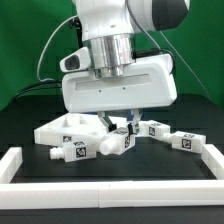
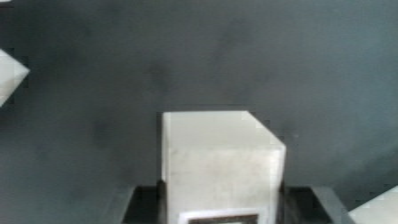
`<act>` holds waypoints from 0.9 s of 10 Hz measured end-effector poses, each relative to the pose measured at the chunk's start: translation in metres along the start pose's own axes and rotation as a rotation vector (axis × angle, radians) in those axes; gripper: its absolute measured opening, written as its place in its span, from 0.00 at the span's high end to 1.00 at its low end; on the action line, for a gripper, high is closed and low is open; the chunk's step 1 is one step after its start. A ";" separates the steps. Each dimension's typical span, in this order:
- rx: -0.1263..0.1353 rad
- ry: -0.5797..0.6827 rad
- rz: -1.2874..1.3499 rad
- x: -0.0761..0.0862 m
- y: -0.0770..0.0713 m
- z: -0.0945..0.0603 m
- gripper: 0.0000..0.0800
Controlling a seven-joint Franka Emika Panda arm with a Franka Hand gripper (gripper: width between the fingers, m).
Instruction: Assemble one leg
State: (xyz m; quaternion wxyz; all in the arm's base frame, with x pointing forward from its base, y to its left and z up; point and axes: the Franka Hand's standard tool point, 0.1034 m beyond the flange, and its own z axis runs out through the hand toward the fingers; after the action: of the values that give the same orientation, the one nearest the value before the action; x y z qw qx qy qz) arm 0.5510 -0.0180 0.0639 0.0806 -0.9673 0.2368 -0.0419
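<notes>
My gripper (image 1: 120,124) reaches down at the middle of the table, its two dark fingers on either side of a white leg (image 1: 123,139) with a black-and-white tag. In the wrist view the leg (image 2: 222,155) fills the gap between the fingers (image 2: 150,207), and both press against its sides. The gripper (image 2: 226,207) is shut on this leg. I cannot tell whether the leg rests on the black table or hangs just above it. Three more legs lie around: one at the exterior view's left front (image 1: 72,151) and two to the right (image 1: 155,129) (image 1: 186,140).
The large white square tabletop (image 1: 62,127) lies just left of the gripper in the exterior view; its corner shows in the wrist view (image 2: 9,75). A low white wall (image 1: 110,192) borders the front and sides of the black work surface.
</notes>
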 end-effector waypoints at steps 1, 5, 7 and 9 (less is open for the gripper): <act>0.000 0.000 0.000 0.000 0.000 0.000 0.65; 0.002 -0.018 -0.107 -0.002 0.044 -0.023 0.65; 0.008 -0.033 -0.207 -0.001 0.102 -0.048 0.65; 0.015 -0.034 -0.173 -0.003 0.108 -0.047 0.65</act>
State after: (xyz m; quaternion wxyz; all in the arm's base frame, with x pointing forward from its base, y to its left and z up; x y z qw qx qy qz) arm 0.4938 -0.1173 0.0907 0.0881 -0.9841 0.1507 -0.0339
